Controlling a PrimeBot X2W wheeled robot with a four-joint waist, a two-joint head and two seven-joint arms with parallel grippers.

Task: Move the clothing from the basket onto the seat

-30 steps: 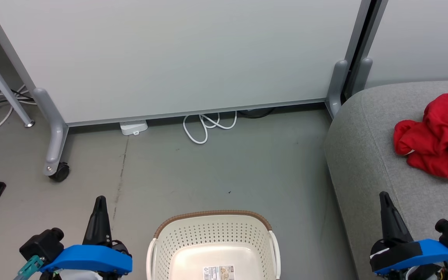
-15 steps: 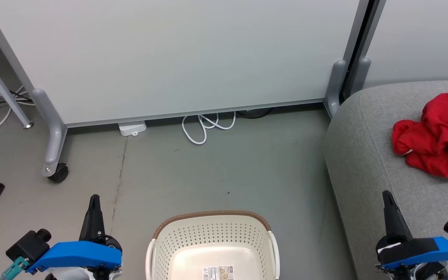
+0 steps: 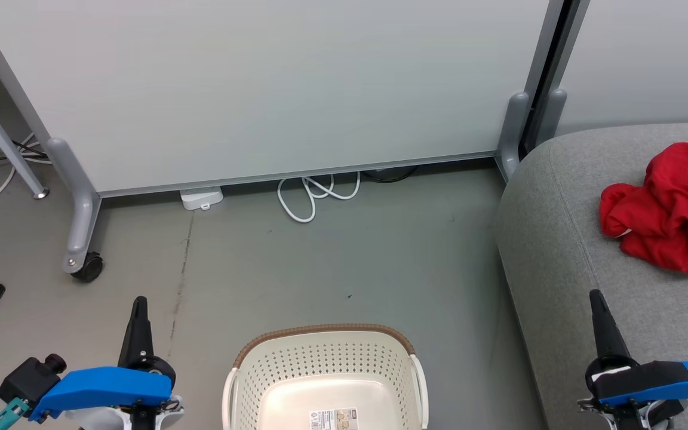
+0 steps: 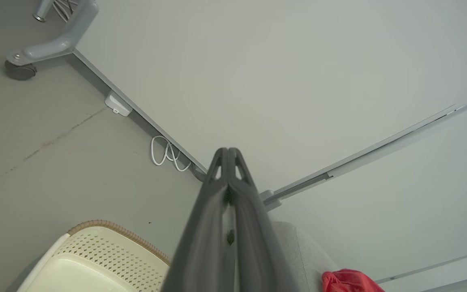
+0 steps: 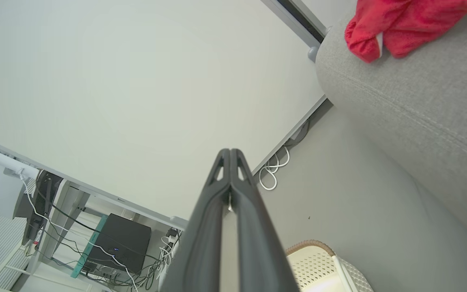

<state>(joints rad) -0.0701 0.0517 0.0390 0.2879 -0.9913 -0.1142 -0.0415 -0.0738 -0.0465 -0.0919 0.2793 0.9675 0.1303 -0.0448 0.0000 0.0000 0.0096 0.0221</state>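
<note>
Flanking the basket on the grey floor, left gripper and right gripper hang closed, empty.

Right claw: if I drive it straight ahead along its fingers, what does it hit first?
Most likely the white panel. The shut right claw points at it, with the seat off to one side and nothing in between. Depth is hard to judge from here.

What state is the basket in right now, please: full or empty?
Empty, as far as shows: the basket has a bare base with its paper label uncovered; the clothing lies on the seat.
</note>
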